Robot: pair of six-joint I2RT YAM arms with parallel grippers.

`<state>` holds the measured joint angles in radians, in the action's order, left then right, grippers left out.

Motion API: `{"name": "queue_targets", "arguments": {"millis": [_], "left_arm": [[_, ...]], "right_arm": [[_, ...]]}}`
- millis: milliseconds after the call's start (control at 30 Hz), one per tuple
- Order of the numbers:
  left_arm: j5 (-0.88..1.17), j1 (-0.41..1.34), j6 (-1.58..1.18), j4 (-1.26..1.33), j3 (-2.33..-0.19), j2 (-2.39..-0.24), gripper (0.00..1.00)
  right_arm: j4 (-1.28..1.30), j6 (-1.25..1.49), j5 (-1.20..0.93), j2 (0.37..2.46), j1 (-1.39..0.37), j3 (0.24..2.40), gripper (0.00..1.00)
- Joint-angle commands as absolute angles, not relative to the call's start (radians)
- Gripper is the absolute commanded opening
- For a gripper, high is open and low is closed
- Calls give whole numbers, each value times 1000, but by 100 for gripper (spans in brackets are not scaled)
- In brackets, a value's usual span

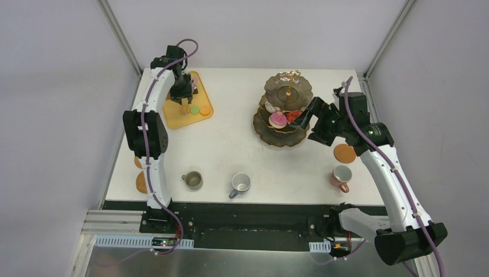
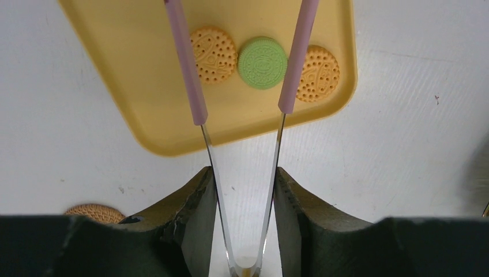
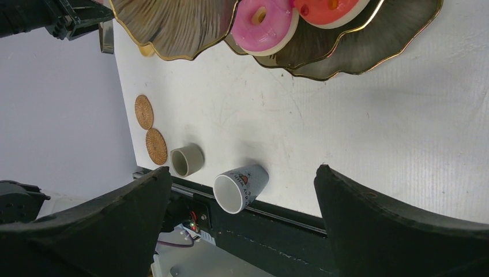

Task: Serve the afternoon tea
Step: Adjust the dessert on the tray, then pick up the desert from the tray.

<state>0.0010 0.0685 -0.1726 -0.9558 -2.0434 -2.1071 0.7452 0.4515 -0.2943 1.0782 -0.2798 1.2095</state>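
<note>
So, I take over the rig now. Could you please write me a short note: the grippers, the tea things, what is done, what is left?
Left gripper: shut on the pink-handled tongs, held over the yellow tray.
Right gripper: open, empty, beside the three-tier stand.
Done: pink doughnut and red doughnut lie on the stand.
Left: green biscuit and two orange biscuits are on the tray. Olive mug, grey-blue mug and pink mug stand on the bare table, none on a coaster. One coaster lies by the pink mug, two coasters at the table's left edge.
</note>
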Motion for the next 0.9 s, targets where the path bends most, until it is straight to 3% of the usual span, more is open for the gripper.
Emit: {"name": "queue_targets", "arguments": {"millis": [0,500,767,867], "left_arm": [[17,75,-207,-929,-2093,-2148,39],[-38,95,-216,-894,-2094,-2242,38],[-47,110,-226,-884,-2102,-2264,8],[-48,111,-229,-885,-2095,-2253,3]], "right_arm": [[736,441,-306,1073,-276,1210,99],[733,448,-303,1068,-276,1204,99],[735,448,-298,1066,-277,1207,99],[736,448,-295,1062,-276,1205,99]]}}
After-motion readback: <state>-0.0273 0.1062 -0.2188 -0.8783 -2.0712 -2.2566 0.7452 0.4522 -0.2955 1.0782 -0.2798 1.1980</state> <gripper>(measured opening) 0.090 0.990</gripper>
